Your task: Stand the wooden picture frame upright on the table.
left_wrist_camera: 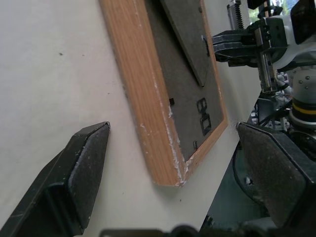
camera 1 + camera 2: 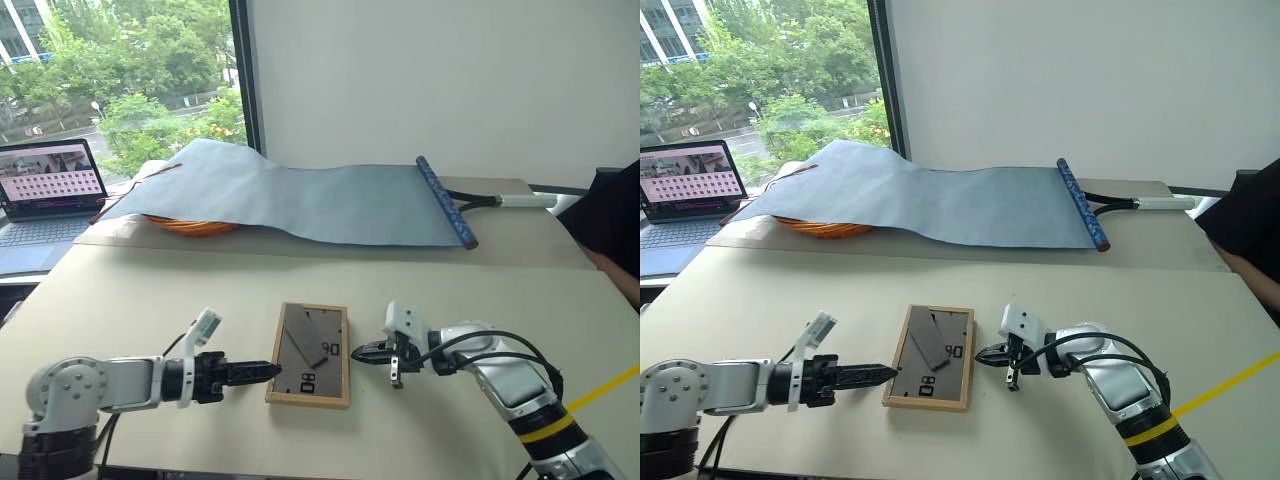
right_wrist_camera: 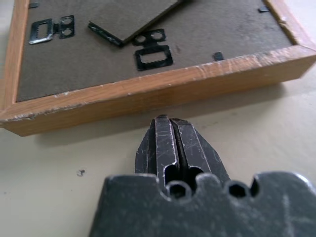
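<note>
The wooden picture frame (image 2: 310, 354) lies back-up between the spread left pincer (image 1: 173, 163) and pressed-together right pincer (image 3: 170, 140).

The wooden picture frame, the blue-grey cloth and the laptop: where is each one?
wooden picture frame (image 2: 310, 355): left eye view, on its dark back panel.
blue-grey cloth (image 2: 320, 200): left eye view, on the middle of the sheet.
laptop (image 2: 50, 178): left eye view, on its lit screen.

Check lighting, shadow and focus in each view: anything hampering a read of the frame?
Head views: even daylight, the window bright but not washed out. Right wrist view: the wooden picture frame is sharp and casts a soft shadow on the table. Left wrist view: frame corner crisp, background slightly soft.
</note>
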Robot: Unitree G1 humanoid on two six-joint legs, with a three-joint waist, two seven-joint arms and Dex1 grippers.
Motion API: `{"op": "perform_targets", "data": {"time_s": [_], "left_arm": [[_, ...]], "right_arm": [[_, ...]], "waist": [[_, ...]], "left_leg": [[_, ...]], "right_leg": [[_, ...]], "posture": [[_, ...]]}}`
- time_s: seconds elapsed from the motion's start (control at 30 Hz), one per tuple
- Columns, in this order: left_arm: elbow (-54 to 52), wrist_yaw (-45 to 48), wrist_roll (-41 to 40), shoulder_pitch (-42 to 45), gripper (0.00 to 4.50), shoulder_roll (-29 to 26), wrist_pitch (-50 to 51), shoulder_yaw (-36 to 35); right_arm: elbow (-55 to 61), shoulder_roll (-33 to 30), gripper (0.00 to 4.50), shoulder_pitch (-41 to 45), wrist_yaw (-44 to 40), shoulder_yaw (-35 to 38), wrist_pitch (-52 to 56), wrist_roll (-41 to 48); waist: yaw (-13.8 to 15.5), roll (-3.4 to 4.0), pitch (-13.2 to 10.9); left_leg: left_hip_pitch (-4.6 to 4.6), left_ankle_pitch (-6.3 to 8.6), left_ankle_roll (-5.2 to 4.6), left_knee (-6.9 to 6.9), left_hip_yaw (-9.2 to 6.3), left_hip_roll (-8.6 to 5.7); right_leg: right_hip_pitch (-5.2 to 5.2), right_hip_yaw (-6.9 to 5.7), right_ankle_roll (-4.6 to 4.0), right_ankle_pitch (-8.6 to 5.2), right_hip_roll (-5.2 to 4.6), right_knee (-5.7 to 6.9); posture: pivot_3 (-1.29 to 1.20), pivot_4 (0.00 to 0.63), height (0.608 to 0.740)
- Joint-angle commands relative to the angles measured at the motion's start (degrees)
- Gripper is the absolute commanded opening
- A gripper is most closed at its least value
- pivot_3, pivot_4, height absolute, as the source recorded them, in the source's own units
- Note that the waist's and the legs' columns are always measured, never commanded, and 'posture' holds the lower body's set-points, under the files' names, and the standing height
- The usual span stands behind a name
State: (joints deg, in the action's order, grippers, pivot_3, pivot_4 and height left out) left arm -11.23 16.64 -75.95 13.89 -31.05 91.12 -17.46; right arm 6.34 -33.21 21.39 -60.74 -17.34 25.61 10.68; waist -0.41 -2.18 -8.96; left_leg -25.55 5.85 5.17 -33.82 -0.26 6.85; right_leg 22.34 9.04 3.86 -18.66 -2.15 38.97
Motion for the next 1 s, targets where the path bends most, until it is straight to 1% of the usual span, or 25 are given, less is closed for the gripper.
{"op": "perform_targets", "data": {"time_s": [0.03, 0.13, 0.27, 0.33, 0.37, 0.53, 0.6, 0.63, 0.67, 0.8, 0.87, 0.93, 1.0], "left_arm": [[3.18, -7.29, -3.83, -1.38, 4.45, 3.67, 1.38, 5.77], [4.58, -10.59, -6.91, -1.44, 4.45, 4.49, 1.38, 6.93], [6.31, -14.31, -11.21, -0.91, 4.45, 5.53, 0.57, 5.63], [6.87, -15.64, -13.18, -1.12, 3.91, 4.38, -0.45, 4.93], [6.70, -15.66, -14.07, -1.27, 3.76, 3.49, -0.67, 5.07], [7.15, -16.58, -20.36, -2.10, 1.94, -0.23, -4.08, 6.43], [8.07, -17.01, -23.05, -1.74, 1.38, -1.55, -5.89, 7.26], [8.57, -17.32, -24.21, -1.30, 1.26, -2.18, -6.74, 7.72], [8.93, -17.61, -25.32, -0.90, 1.19, -2.85, -7.63, 8.26], [11.53, -17.01, -27.97, 1.16, 1.18, -6.24, -10.07, 9.08], [12.30, -15.85, -27.32, 2.43, 1.18, -8.12, -10.06, 9.60], [12.40, -13.14, -26.22, 3.92, 1.18, -9.76, -8.72, 10.51], [13.16, -10.94, -24.37, 6.15, 1.18, -10.43, -7.93, 11.74]], "right_arm": [[2.79, 0.99, 0.00, 0.09, 1.00, 0.07, 0.43, 0.62], [3.16, 1.59, 0.00, -0.06, 1.52, -0.18, 0.90, 0.56], [3.86, 2.01, 0.00, -0.52, 2.11, -0.26, 1.52, 0.61], [3.91, 1.95, 0.00, -0.65, 2.33, -0.12, 1.67, 0.54], [3.90, 1.88, 0.00, -0.68, 2.37, -0.04, 1.67, 0.51], [3.87, 1.42, 0.00, -0.61, 2.53, 0.85, 1.85, 0.69], [3.69, 1.12, 0.00, -0.38, 2.53, 1.43, 1.84, 0.78], [3.59, 0.89, 0.00, -0.21, 2.60, 1.97, 1.86, 0.88], [3.53, 0.65, 0.00, -0.02, 2.66, 2.56, 1.83, 1.00], [4.09, -1.61, 0.00, 1.35, 1.69, 9.12, 5.16, 5.79], [4.76, -2.62, 0.00, 2.77, 1.22, 12.88, 9.20, 9.99], [4.86, -1.66, 0.00, 6.33, 1.69, 17.65, 15.83, 17.23], [4.85, -0.66, 0.00, 9.98, 1.74, 20.22, 21.71, 23.31]], "waist": [[0.09, 0.02, 0.02], [0.34, 0.04, 0.07], [0.54, 0.05, 0.08], [0.51, 0.05, 0.09], [0.44, 0.04, 0.08], [-0.24, 0.02, 0.08], [-0.31, 0.02, 0.08], [-0.31, 0.01, 0.08], [-0.34, 0.01, 0.07], [-0.41, -0.04, 0.03], [-0.40, -0.05, 0.00], [-0.61, -0.11, -0.05], [-0.72, -0.10, -0.06]], "left_leg": [[0.00, 0.01, -0.02, -0.02, 0.00, -0.02], [0.01, 0.02, -0.04, -0.04, -0.01, -0.05], [0.01, 0.03, -0.05, -0.03, -0.02, -0.06], [0.01, 0.03, -0.05, -0.03, -0.03, -0.06], [0.01, 0.03, -0.05, -0.01, -0.03, -0.06], [-0.04, 0.04, -0.05, 0.09, -0.05, -0.06], [-0.06, 0.03, -0.05, 0.11, -0.06, -0.06], [-0.06, 0.03, -0.05, 0.10, -0.07, -0.06], [-0.06, 0.03, -0.05, 0.10, -0.07, -0.06], [-0.06, 0.03, -0.05, 0.07, -0.08, -0.06], [-0.06, 0.03, -0.05, 0.08, -0.08, -0.06], [-0.06, 0.03, -0.05, 0.08, -0.08, -0.06], [-0.12, 0.03, -0.05, 0.11, -0.08, -0.06]], "right_leg": [[-0.03, 0.00, 0.01, 0.01, -0.04, -0.02], [-0.09, -0.04, 0.05, 0.02, -0.08, -0.07], [-0.11, -0.05, 0.05, 0.02, -0.08, -0.10], [-0.10, -0.05, 0.05, 0.02, -0.08, -0.10], [-0.09, -0.06, 0.05, 0.02, -0.08, -0.10], [-0.08, -0.06, 0.02, 0.01, -0.08, -0.10], [-0.08, -0.09, 0.01, 0.00, -0.08, -0.10], [-0.08, -0.09, 0.01, 0.00, -0.08, -0.10], [-0.07, -0.09, 0.01, 0.00, -0.08, -0.10], [-0.04, -0.10, 0.01, 0.01, -0.08, -0.10], [-0.04, -0.10, 0.00, 0.00, -0.08, -0.10], [-0.01, -0.10, 0.00, 0.00, -0.08, -0.10], [-0.08, -0.09, -0.02, 0.01, -0.08, -0.10]], "posture": [[0.00, 0.150, 0.704], [0.00, 0.150, 0.704], [0.00, 0.150, 0.704], [0.00, 0.150, 0.704], [0.00, 0.150, 0.704], [0.00, 0.150, 0.704], [0.00, 0.150, 0.704], [0.00, 0.150, 0.704], [0.00, 0.150, 0.704], [0.00, 0.150, 0.704], [0.00, 0.150, 0.704], [0.00, 0.150, 0.704], [0.00, 0.150, 0.704]]}}
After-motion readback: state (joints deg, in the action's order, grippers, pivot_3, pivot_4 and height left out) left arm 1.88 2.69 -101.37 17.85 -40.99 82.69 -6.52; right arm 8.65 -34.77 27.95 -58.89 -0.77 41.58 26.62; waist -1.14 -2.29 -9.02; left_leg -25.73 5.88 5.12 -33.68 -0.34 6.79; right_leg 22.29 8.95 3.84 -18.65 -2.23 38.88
